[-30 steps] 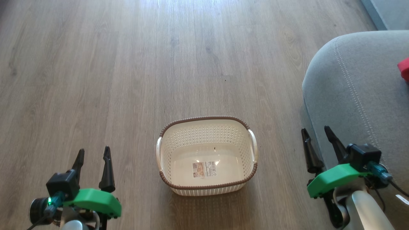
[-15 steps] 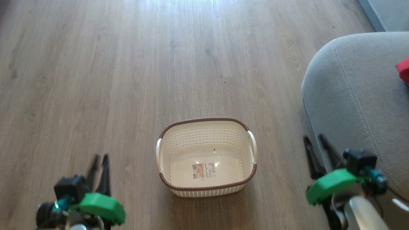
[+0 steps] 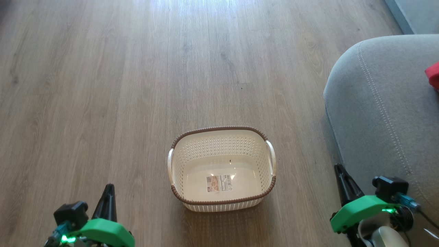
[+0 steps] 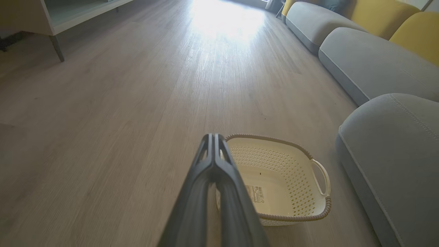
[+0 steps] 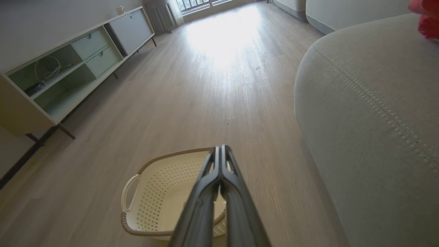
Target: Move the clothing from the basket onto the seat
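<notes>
The cream basket (image 3: 222, 169) with its brown braided rim stands on the wooden floor, holding nothing but a label sticker (image 3: 219, 183). A corner of the red clothing (image 3: 433, 74) lies on the grey seat (image 3: 384, 103) at the right edge, seen also as red clothing (image 5: 425, 17) in the right wrist view. My left gripper (image 3: 109, 188) is low at the lower left, shut and holding nothing. Beside the seat's front at the lower right, my right gripper (image 3: 339, 168) is shut too. Each wrist view shows its fingertips pressed together: left gripper (image 4: 213, 136), right gripper (image 5: 219, 148), with the basket (image 4: 284, 178) (image 5: 164, 195) beyond them.
Bare wooden floor (image 3: 137, 85) stretches ahead and to the left. A low white cabinet (image 5: 68, 65) on thin legs lines the left wall. More grey cushions (image 4: 370, 65) with yellow backs (image 4: 380, 13) run along the right side.
Both grippers have closed from wide open to shut. Both arms have drawn down toward the bottom of the head view. The basket has stayed put.
</notes>
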You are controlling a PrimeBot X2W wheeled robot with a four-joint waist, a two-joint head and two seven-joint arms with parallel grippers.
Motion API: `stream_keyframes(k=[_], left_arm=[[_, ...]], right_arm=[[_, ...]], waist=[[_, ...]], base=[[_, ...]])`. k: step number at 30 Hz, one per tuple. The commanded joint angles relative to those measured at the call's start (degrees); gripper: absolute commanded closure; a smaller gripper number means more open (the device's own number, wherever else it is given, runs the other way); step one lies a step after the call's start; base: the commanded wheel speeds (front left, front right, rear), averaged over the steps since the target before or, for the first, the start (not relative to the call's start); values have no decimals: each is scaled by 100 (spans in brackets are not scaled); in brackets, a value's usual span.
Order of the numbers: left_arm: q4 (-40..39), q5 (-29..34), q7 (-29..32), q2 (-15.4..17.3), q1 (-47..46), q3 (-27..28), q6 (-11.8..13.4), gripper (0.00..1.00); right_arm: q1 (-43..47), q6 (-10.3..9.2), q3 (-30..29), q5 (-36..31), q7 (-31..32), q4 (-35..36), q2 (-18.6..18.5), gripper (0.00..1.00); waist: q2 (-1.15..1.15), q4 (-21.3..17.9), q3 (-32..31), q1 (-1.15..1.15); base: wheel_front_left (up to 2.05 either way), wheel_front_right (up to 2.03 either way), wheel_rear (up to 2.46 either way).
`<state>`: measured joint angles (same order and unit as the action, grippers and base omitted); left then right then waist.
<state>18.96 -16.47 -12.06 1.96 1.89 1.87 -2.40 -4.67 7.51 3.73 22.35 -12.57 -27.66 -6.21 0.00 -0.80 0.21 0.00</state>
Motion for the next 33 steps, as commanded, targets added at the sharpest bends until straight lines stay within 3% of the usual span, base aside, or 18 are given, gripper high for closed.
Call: stream_keyframes(k=[1,33], left_arm=[[-212,-159,30,29,-263,54,-48,100],[-301,-2287,545,47,-411,164,-180,100]], right_arm=[[-253,0,-59,155,34,227,-9,100],[-221,-1,-333,2115,568,557,89,100]], waist=[[0,2,1,0],[0,24,0,0]], base=[[0,0,0],[0,0,0]])
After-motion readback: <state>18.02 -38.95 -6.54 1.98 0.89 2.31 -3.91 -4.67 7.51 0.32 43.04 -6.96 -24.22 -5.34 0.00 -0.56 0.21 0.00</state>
